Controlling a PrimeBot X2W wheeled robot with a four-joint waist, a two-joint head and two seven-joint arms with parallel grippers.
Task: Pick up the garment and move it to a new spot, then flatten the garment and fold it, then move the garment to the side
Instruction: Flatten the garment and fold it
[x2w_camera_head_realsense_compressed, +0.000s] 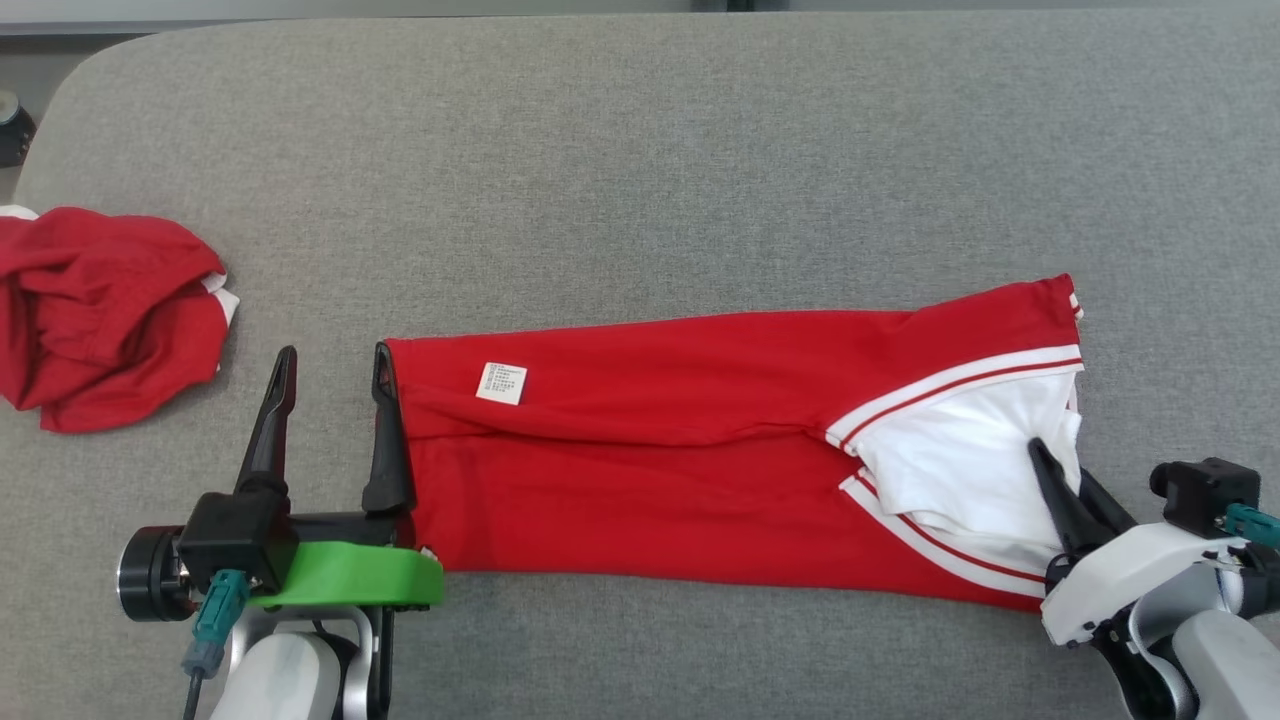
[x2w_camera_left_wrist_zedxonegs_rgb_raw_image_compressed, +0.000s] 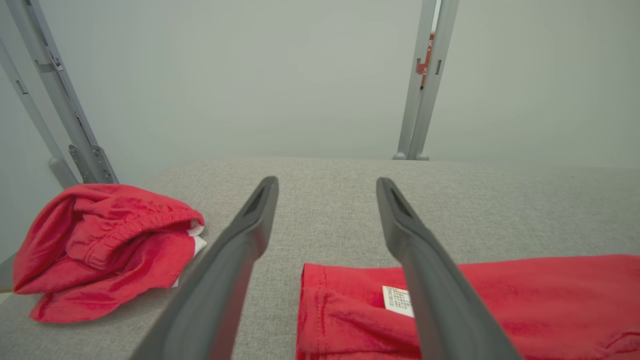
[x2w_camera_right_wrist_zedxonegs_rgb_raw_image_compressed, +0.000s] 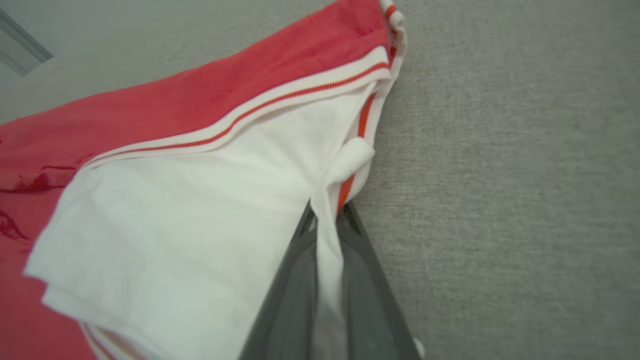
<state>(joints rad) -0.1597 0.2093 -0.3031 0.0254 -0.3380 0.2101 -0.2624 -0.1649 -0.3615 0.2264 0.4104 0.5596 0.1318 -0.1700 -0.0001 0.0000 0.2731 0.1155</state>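
Head view, far left: a crumpled red cloth (x2w_camera_head_realsense_compressed: 105, 315) lies bunched up on the grey padded surface (x2w_camera_head_realsense_compressed: 640, 150), well apart from the left end of the red garment (x2w_camera_head_realsense_compressed: 650, 450).
Garment's left end: the left gripper (x2w_camera_head_realsense_compressed: 335, 350) has its two dark fingers spread wide with nothing between them. One finger lies over the garment's hem and the other over bare padding; I cannot tell whether the first touches the cloth.
Garment itself: it is stretched long and narrow across the padding, folded along its length, with a crease running down its middle.
Care label (x2w_camera_head_realsense_compressed: 501, 383): a small white tag on the garment's top layer, near its left end.
Left wrist view: the left gripper (x2w_camera_left_wrist_zedxonegs_rgb_raw_image_compressed: 327, 181) is parted above the red garment (x2w_camera_left_wrist_zedxonegs_rgb_raw_image_compressed: 525, 295). The care label (x2w_camera_left_wrist_zedxonegs_rgb_raw_image_compressed: 397, 300) peeps out beside one finger, and the crumpled red cloth (x2w_camera_left_wrist_zedxonegs_rgb_raw_image_compressed: 110, 245) sits off the garment's left end.
Garment's right end: a white panel (x2w_camera_head_realsense_compressed: 960, 450) opens in a V, edged by striped trim (x2w_camera_head_realsense_compressed: 960, 385).
Right corner: the right gripper (x2w_camera_head_realsense_compressed: 1040, 448) has its fingers pressed together on the white panel.
Right wrist view: a strip of the white panel (x2w_camera_right_wrist_zedxonegs_rgb_raw_image_compressed: 190, 215) runs down between the fingers of the right gripper (x2w_camera_right_wrist_zedxonegs_rgb_raw_image_compressed: 327, 215), pinched tight, and the red garment (x2w_camera_right_wrist_zedxonegs_rgb_raw_image_compressed: 200, 100) spreads beyond.
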